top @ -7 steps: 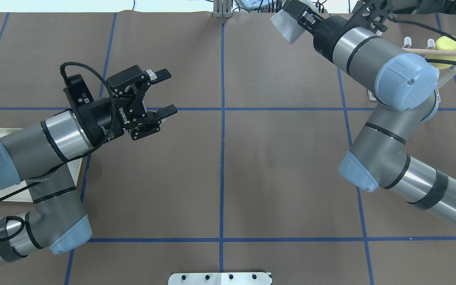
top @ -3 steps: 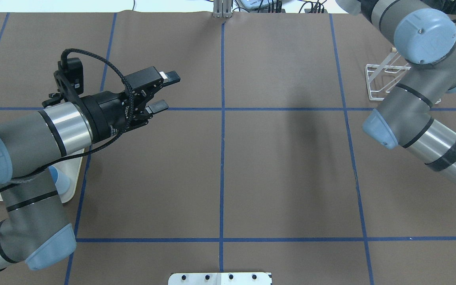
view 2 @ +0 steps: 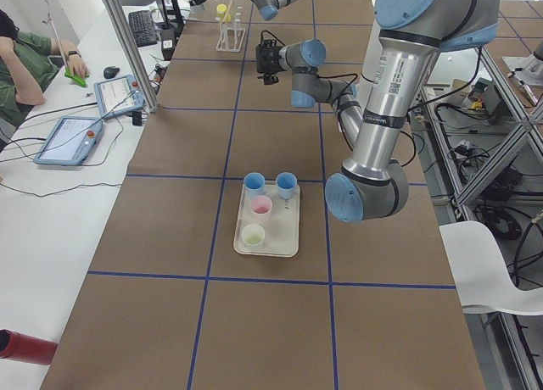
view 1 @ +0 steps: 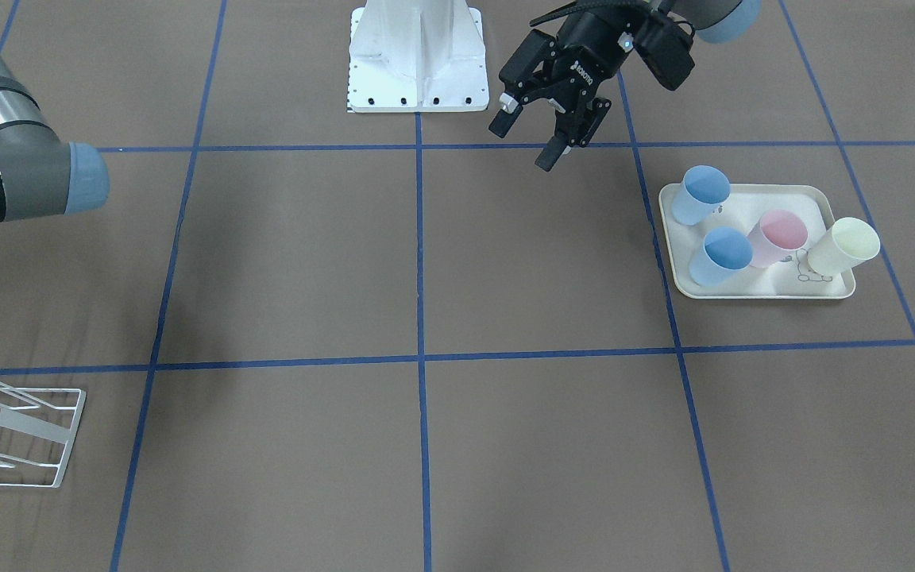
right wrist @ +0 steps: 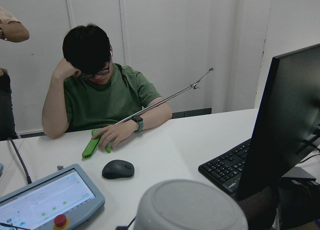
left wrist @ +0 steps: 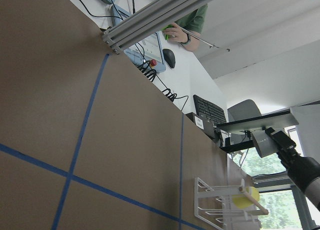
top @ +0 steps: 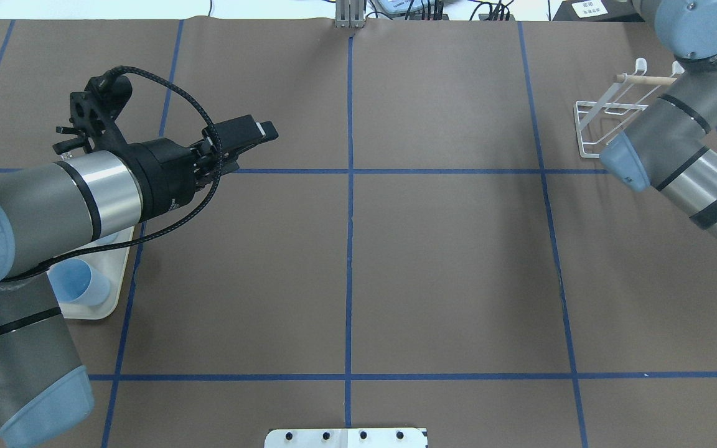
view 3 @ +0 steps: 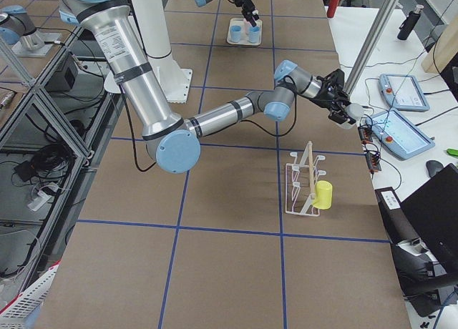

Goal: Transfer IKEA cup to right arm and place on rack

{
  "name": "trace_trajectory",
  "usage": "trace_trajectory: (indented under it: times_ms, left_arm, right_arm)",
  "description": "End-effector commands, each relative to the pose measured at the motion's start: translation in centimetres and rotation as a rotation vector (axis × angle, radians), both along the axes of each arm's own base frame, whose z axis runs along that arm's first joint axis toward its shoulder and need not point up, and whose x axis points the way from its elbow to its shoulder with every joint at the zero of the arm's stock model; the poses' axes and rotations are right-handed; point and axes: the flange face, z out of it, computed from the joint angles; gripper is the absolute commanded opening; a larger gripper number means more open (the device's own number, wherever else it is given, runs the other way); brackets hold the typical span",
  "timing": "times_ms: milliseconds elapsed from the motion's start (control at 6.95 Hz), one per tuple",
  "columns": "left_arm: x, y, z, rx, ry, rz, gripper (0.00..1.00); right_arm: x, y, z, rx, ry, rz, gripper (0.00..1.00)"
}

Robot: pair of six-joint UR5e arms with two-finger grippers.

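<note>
On left end effector (view 1: 523, 144), ROBOTIQ (view 1: 581, 71), right end effector (left wrist: 274, 138) holding cup (right wrist: 190, 206)

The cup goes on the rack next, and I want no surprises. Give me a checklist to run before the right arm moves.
1. Right end effector shut on the cup: ok.
2. Left end effector open, empty, away from the cup: ok.
3. Rack standing upright: ok.
4. Free prongs beside the yellow cup: ok.
5. Which way the cup's mouth faces: cannot tell.
</note>
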Motion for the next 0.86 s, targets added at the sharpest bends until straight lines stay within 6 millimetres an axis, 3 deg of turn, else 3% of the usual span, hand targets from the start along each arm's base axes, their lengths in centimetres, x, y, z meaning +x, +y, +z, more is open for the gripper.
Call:
trace_trajectory:
  times_ms: [0, 432, 719]
  left_arm:
    - [-0.6, -0.1, 1.5, -0.021, -0.068, -0.007, 1.0]
    - [-4.2, 1.1, 0.7, -0.005, -0.368, 0.008, 1.0]
    - [-5.4, 1.0, 1.1, -0.009, -0.466, 0.033, 1.0]
  right_arm:
    - [2.1, -1.3, 3.5, -0.047, 0.11, -0.015, 0.0]
    - [2.3, 0.1, 7.0, -0.031, 0.139, -0.043, 0.0]
    - [2.3, 1.6, 9.5, -0.025, 0.179, -0.078, 0.0]
